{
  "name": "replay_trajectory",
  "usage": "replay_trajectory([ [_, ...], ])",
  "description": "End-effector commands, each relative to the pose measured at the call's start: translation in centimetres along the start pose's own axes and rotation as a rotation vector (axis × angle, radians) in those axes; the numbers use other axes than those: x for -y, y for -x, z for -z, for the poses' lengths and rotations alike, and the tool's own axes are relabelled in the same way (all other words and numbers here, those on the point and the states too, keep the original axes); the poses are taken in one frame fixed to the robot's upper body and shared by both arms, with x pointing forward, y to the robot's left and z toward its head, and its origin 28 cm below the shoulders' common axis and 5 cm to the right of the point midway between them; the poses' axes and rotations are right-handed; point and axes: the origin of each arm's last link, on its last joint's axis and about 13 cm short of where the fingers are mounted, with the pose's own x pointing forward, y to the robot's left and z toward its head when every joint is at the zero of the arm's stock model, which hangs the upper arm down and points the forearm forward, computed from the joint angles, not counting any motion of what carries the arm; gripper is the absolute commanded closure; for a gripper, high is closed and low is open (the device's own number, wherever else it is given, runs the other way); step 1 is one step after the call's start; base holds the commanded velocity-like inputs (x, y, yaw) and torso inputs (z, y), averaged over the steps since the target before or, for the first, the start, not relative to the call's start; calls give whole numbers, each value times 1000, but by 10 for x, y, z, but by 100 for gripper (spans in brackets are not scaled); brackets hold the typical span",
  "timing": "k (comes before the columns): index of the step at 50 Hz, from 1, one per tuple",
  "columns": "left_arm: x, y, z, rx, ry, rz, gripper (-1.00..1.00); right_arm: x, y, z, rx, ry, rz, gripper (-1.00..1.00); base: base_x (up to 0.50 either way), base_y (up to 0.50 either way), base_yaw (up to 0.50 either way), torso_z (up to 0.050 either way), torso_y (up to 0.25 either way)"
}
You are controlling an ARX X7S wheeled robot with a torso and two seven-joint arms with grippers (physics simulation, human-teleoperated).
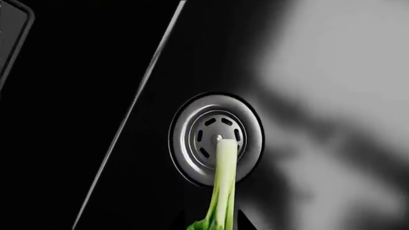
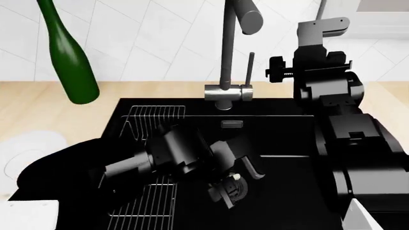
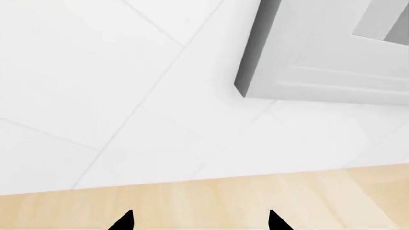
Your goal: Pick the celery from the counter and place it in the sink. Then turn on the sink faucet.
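In the left wrist view my left gripper (image 1: pixel 221 225) is shut on the celery (image 1: pixel 225 182). Its leafy green end is between the jaws, and its pale stem points out over the round steel drain (image 1: pixel 203 129) of the black sink (image 1: pixel 319 96). In the head view the left gripper (image 2: pixel 233 187) is low inside the sink (image 2: pixel 281 143), and the celery is hidden by the arm. The grey faucet (image 2: pixel 225 57) stands behind the basin with its thin lever (image 2: pixel 250 67) upright. My right gripper (image 3: pixel 201 223) is open and empty, facing the wall over the beige counter (image 3: pixel 223 201).
A tall dark green bottle (image 2: pixel 69 62) stands on the counter at the back left. A round white plate (image 2: pixel 26 148) lies left of the sink. A wire rack (image 2: pixel 150 201) fills the basin's left part. My right arm (image 2: pixel 319 72) is raised right of the faucet.
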Motion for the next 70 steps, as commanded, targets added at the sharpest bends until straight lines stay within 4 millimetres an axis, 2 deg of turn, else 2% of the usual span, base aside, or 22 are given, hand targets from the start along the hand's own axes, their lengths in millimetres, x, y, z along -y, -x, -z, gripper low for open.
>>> replay_trajectory([
  [1,7,-7,0,-4,-28,30,100,-6,1,1,2,-17,-42,-100,0,0,0,0,0],
  [8,6,-7,2,-22,-30,32,100,-6,0,2,3,-13,-38,-100,0,0,0,0,0],
  [9,6,-6,1,-24,-28,29,-100,-6,0,2,3,-13,-38,-100,0,0,0,0,0],
  [22,1,2,-5,-21,-46,-8,-100,-6,0,3,2,-12,-38,-100,0,0,0,0,0],
  [26,2,14,-13,-5,-80,-33,-100,-7,-1,6,-1,-9,-40,-100,0,0,0,0,0],
  [29,4,34,-25,2,-134,-82,-100,-5,-1,6,-6,-14,-33,-100,0,0,0,0,0],
  [34,13,55,-38,48,-198,-116,-100,-7,-1,7,-5,-13,-37,-100,0,0,0,0,0],
  [40,18,58,-36,68,-216,-114,-100,-8,-1,9,-9,-10,-36,-100,0,0,0,0,0],
  [46,18,76,-31,71,-226,-136,-100,-7,-1,8,-13,-10,-35,-100,0,0,0,0,0],
  [48,18,87,-28,72,-224,-143,-100,-8,-1,10,-15,-10,-35,-100,0,0,0,0,0],
  [55,1,152,-16,145,-155,-257,-100,-9,0,9,-14,-15,-37,-100,0,0,0,0,0],
  [61,-7,188,-2,238,-73,-303,-100,-8,0,6,-9,-17,-37,-100,0,0,0,0,0],
  [63,-6,214,4,335,-29,-316,-100,-10,0,8,-12,-17,-38,-100,0,0,0,0,0],
  [65,-10,227,8,392,18,-349,-100,-11,0,7,-11,-17,-44,-100,0,0,0,0,0],
  [68,-11,230,10,402,27,-347,-100,-11,0,6,-9,-17,-45,-100,0,0,0,0,0],
  [69,-14,241,18,460,78,-382,-100,-11,1,6,-5,-20,-48,-100,0,0,0,0,0],
  [70,-15,243,19,479,90,-393,-100,-11,1,5,-5,-22,-47,-100,0,0,0,0,0],
])
